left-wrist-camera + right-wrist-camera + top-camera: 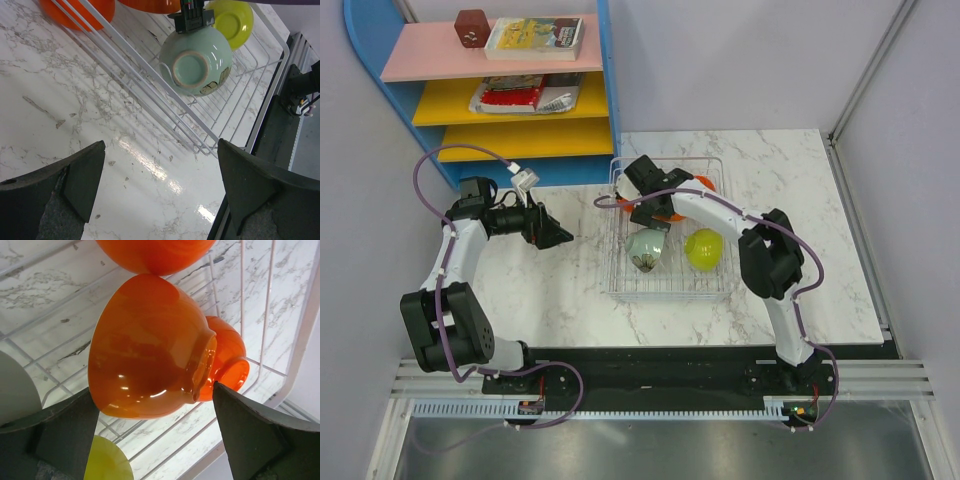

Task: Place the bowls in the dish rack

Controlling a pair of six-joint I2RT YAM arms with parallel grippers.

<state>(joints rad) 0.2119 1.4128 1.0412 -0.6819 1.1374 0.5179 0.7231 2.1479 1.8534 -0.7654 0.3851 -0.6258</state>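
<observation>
The dish rack of white wire sits mid-table. In it a pale green bowl lies on its side, foot toward my left wrist camera, beside a yellow-green bowl. Three orange bowls crowd the rack's far end. My right gripper hangs over them. In the right wrist view its jaws stand open on either side of the nearest orange bowl, which lies on its side on the wires, with a sliver of gap at the right finger. My left gripper hovers open and empty over bare marble left of the rack.
A blue shelf unit stands at the back left with a book, a brown cube and red packets. The rack's near wire side runs just ahead of my left fingers. Grey walls close in left and right.
</observation>
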